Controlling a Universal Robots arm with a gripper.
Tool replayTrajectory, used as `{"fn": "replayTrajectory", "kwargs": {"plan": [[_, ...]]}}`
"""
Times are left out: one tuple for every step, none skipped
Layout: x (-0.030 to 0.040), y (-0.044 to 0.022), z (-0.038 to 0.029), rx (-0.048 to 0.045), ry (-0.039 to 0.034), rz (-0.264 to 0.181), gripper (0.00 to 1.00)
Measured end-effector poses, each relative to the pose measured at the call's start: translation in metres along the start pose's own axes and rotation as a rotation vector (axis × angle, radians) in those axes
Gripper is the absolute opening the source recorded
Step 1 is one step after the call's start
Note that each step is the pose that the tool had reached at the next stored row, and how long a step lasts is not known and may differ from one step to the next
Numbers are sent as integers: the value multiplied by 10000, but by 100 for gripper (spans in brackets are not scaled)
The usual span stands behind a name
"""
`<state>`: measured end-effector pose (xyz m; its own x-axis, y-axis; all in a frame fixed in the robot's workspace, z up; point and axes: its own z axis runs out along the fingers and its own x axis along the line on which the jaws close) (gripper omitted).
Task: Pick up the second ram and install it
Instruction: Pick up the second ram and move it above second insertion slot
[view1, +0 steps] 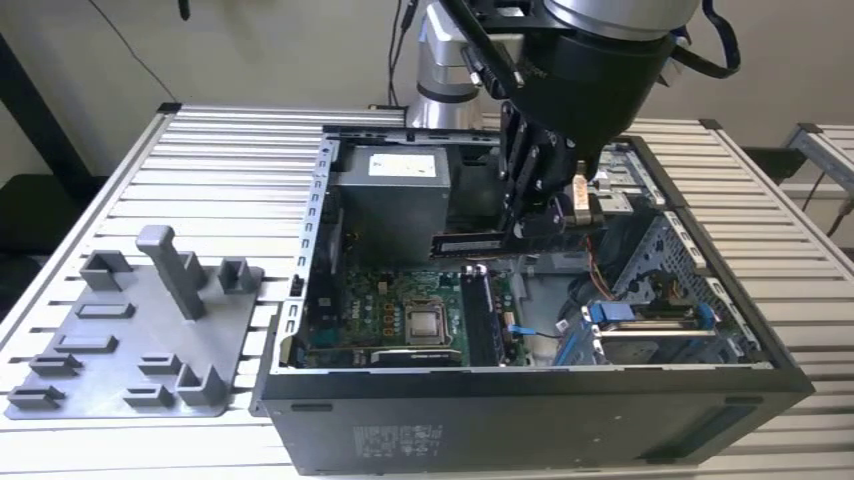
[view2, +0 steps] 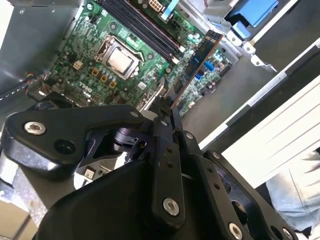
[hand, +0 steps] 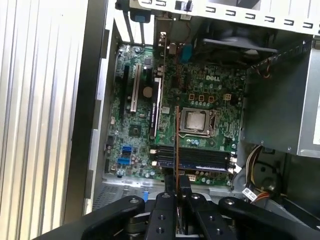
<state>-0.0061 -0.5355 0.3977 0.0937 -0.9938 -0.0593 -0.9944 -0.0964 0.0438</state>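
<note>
My gripper (view1: 530, 232) is shut on the second ram (view1: 467, 243), a slim dark stick that juts out level toward the exterior view's left. It hangs above the open computer case, over the green motherboard (view1: 387, 300). In the first wrist view the ram (hand: 176, 145) shows edge-on, running out from the gripper (hand: 177, 189) across the long memory slots (hand: 200, 157). In the second wrist view the ram (view2: 197, 62) extends from the gripper (view2: 167, 107) beside the slots (view2: 145, 27). The stick is clear of the board and touches no slot.
The square silver processor (view1: 427, 322) sits in its socket near the slots. A grey power supply box (view1: 387, 195) fills the case's back corner. A blue drive bracket (view1: 641, 315) is at the exterior view's right. A grey fixture with an upright post (view1: 174, 270) lies left of the case.
</note>
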Motion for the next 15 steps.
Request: {"fn": "replayTrajectory", "kwargs": {"plan": [[0,0,0,0,-1,3,14],[0,0,1,0,-2,4,14],[-1,-1,3,2,-6,3,14],[-2,-3,5,4,-8,5,14],[-5,-5,5,11,-3,11,14],[-10,-7,7,28,1,18,14],[-18,-12,9,42,1,25,14],[-29,-17,11,50,2,30,14],[-41,-23,13,56,2,36,14],[-50,-32,15,60,1,43,14],[-54,-37,17,63,0,74,14],[-54,-41,22,69,-6,158,14],[-55,-45,24,73,-8,236,14],[-57,-49,26,78,-10,318,14],[-58,-52,29,83,-13,411,14]]}}
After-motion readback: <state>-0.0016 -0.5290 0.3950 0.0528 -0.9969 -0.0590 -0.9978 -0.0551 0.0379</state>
